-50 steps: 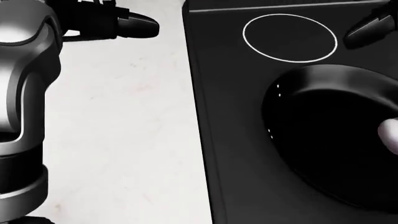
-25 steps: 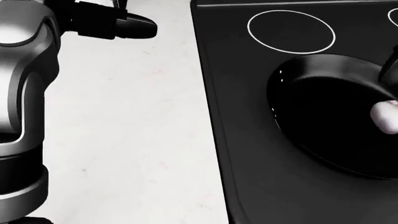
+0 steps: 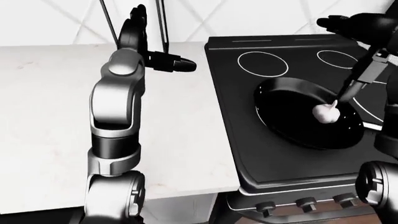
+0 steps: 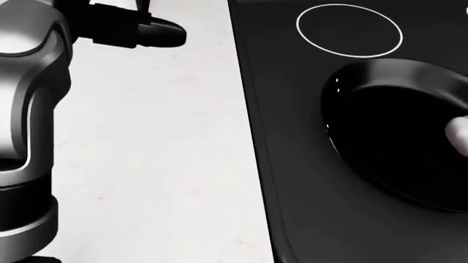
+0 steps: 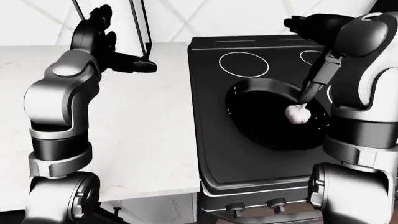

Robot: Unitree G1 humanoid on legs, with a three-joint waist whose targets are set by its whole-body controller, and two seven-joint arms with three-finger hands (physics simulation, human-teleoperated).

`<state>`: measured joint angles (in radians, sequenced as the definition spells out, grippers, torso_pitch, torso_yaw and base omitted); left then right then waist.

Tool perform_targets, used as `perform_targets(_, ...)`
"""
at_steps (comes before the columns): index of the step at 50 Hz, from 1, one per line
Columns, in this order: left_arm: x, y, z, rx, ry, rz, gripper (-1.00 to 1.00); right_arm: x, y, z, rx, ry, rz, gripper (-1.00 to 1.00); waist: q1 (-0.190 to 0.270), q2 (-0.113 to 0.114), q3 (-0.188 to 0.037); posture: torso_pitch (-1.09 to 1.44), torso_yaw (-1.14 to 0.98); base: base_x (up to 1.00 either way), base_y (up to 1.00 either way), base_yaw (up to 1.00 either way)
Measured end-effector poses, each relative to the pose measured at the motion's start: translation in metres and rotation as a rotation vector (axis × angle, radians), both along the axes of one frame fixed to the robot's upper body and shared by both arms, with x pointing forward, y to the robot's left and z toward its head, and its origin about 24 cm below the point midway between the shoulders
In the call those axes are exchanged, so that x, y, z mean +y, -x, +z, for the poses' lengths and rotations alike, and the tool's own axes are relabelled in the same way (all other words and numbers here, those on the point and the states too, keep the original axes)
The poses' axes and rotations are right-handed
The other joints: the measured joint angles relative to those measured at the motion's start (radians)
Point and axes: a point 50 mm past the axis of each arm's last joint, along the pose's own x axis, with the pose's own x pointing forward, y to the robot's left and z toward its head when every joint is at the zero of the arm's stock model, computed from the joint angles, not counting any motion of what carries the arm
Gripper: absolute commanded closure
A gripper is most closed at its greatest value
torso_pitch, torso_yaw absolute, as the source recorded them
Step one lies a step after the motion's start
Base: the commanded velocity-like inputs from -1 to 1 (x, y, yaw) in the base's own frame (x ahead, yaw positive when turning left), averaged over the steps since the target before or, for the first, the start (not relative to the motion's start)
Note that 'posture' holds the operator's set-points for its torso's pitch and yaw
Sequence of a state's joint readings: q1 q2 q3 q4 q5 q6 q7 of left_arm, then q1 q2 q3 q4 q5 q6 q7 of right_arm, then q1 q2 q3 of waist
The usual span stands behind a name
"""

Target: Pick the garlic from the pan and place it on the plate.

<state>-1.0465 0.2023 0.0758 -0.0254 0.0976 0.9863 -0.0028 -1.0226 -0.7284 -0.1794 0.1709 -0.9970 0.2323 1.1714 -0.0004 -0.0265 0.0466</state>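
The white garlic (image 3: 326,113) lies in the black pan (image 3: 292,119) on the black stove (image 3: 248,154), right of the pan's middle. It also shows at the right edge of the head view (image 4: 459,136). My right hand (image 5: 311,22) reaches down into the pan, with its fingertips at the garlic. My left hand (image 3: 155,49) is raised over the white counter (image 3: 50,116), open and empty. No plate is in view.
Two ring burners (image 3: 263,63) lie beyond the pan. Stove knobs (image 3: 304,203) line its near face. A tall white panel with dark edges (image 5: 138,23) stands at the wall behind my left hand. My left arm (image 3: 115,116) rises at the counter's near edge.
The head view has shifted slightly, so the stove sits a little further right. The dark fingertip seen at the right edge by the pan is out of the head view. The garlic stays in the pan.
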Motion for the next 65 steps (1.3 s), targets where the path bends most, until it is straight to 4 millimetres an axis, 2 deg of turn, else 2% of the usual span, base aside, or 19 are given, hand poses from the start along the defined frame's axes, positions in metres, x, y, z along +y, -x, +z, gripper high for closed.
perform_targets(20,-0.001,0.002,0.001,-0.005,-0.002,-0.008,-1.0,0.003,0.0,-0.03,0.048,0.119,0.013,-1.0,-0.006,0.004,0.006,0.0,0.0,0.0,0.0,0.0)
perform_targets(31,-0.001,0.003,0.002,-0.008,-0.006,-0.004,-1.0,-0.004,0.013,-0.04,0.063,0.125,-0.006,-1.0,-0.009,0.002,0.01,0.0,0.0,0.0,0.0,0.0)
perform_targets(35,-0.001,0.004,0.003,-0.01,-0.006,-0.007,-1.0,-0.004,0.018,-0.039,0.064,0.13,-0.007,-1.0,-0.011,0.003,0.011,0.0,0.0,0.0,0.0,0.0)
perform_targets(41,-0.001,0.004,0.003,-0.008,-0.006,-0.004,-1.0,-0.005,0.025,-0.041,0.064,0.135,-0.009,-1.0,-0.013,-0.001,0.009,0.0,0.0,0.0,0.0,0.0)
perform_targets(55,0.001,0.004,0.004,-0.01,-0.006,0.0,-1.0,-0.009,0.026,-0.068,0.11,0.128,-0.015,-1.0,-0.009,-0.002,0.005,0.0,0.0,0.0,0.0,0.0)
perform_targets(65,0.001,0.005,0.005,-0.014,-0.007,0.002,-1.0,-0.018,0.031,-0.073,0.115,0.14,-0.043,-1.0,-0.006,-0.007,-0.001,0.0,0.0,0.0,0.0,0.0)
